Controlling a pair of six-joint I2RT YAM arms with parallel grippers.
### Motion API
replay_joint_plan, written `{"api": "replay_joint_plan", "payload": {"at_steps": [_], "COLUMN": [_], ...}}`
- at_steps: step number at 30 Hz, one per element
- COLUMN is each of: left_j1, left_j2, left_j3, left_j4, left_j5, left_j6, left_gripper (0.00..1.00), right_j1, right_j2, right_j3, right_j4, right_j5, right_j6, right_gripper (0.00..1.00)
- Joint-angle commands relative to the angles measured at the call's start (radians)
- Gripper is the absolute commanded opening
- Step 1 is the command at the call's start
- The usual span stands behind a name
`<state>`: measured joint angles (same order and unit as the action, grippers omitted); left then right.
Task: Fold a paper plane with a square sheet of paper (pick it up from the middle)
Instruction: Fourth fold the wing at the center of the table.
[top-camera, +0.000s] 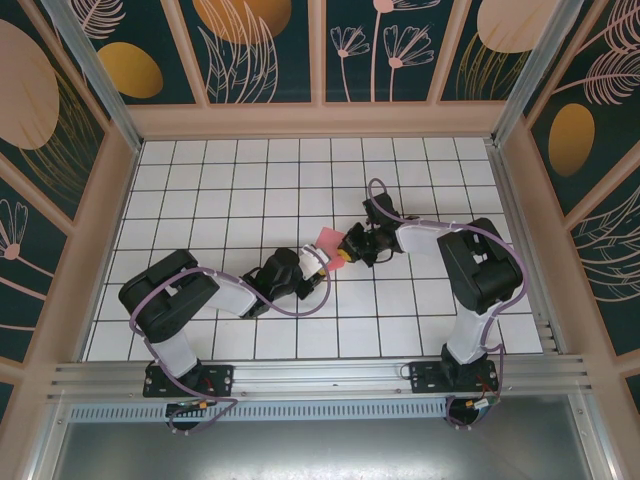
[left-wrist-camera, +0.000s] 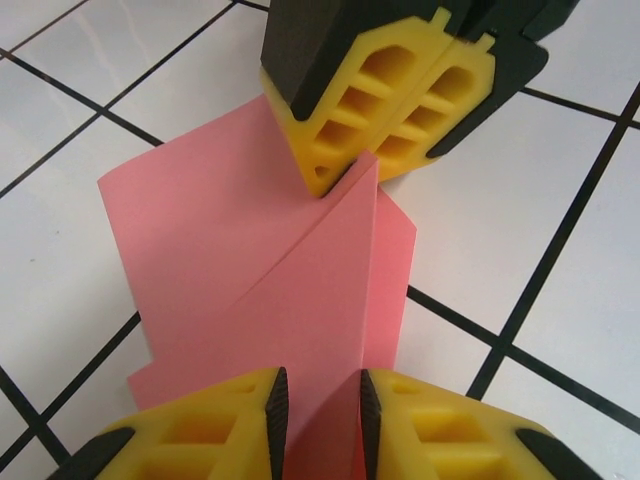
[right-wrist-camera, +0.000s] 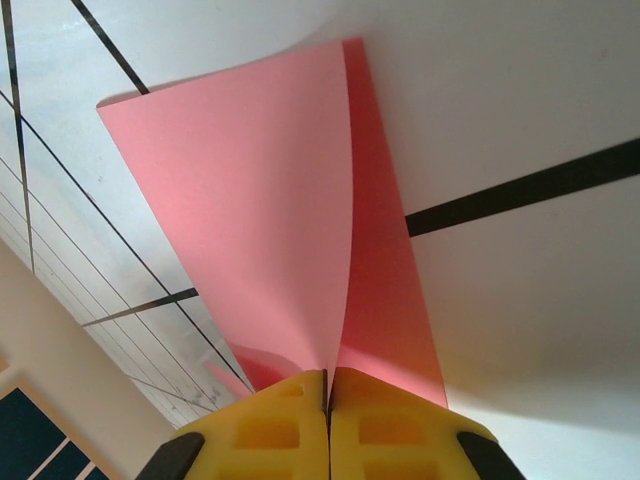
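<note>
Roughly at the middle of the white tiled bench, a pink sheet of paper is caught between the two arms, whose tips meet there. The sheet is partly folded, with a diagonal crease running across it and a raised ridge along its length.

Seen from the left wrist, the paper spreads out ahead of the left pincer and lies over black grid lines on the bench. Its ridge passes into the gap between that pincer's yellow fingers. The black pads stand apart on either side of the ridge, so the left pincer is released rather than clamped. Whether the pads brush the paper cannot be told.

At the far end of the ridge, straight ahead of the left pincer, the right pincer points back toward it, its two yellow fingers pressed together on the paper's pointed end.

Seen from the right wrist, the right pincer is clenched tight on the sheet, which fans out from its fingertips in two layers, a lighter one to the left and a darker one to the right.

Dark panels with a leaf and flower pattern wall in the bench beyond both pincers.
</note>
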<state>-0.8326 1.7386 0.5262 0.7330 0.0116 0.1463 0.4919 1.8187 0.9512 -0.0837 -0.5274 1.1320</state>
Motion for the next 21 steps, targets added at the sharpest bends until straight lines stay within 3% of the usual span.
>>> {"api": "replay_joint_plan", "payload": {"at_steps": [1,14,16,21], "left_j1": [-0.003,-0.003,-0.002,-0.002], "left_j2": [0.002,0.025,0.027,0.027], "left_j3": [0.029,0.060,0.060,0.053], "left_j4": [0.019,-0.013,-0.015,0.008], "left_j5": [0.009,0.002,0.002,0.010], "left_j6": [0.006,0.028,0.027,-0.005], "left_gripper": [0.30,0.28,0.24,0.14], "right_j1": [0.012,0.012,0.013,0.007], "right_j2": [-0.023,-0.050,-0.058,-0.077], "right_j3": [0.013,0.021,0.022,0.010], "right_j4": [-0.013,-0.010,-0.017,-0.035], "right_j5": [-0.030,-0.051,-0.045,0.004], "right_j6": [0.011,0.024,0.017,-0.019], "right_gripper": [0.07,0.08,0.15,0.42]}}
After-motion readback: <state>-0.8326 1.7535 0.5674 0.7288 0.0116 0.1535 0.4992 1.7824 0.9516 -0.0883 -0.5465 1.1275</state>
